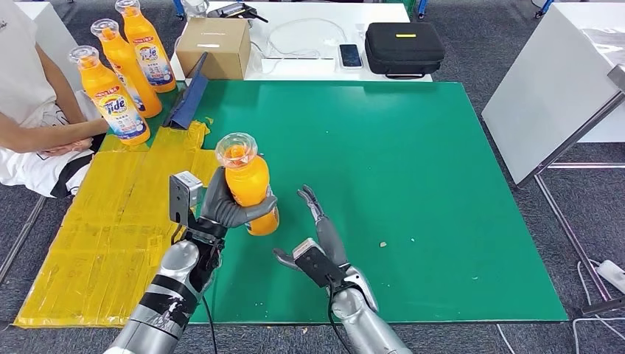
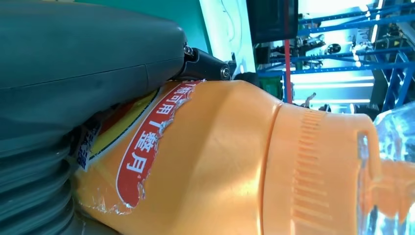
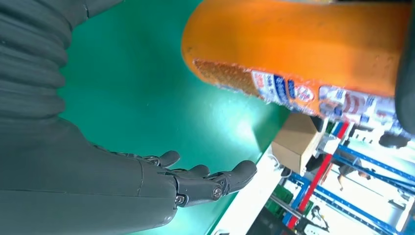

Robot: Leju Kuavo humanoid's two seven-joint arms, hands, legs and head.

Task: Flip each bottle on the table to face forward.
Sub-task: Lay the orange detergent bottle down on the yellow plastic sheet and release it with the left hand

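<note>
held bottle (image 1: 248, 190): label turned from head view, lower body hidden by left hand (image 1: 225, 206) | left wrist view: label print torn, part covered | seated person (image 1: 29, 96): cut off at frame edge

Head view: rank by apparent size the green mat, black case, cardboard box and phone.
1. Green mat, by far the largest.
2. Black case and cardboard box look about alike; no clear ranking between them.
3. Phone, the smallest.

Cardboard box (image 1: 214, 46), phone (image 1: 350, 54) (screen dark), black case (image 1: 404, 47).
</note>
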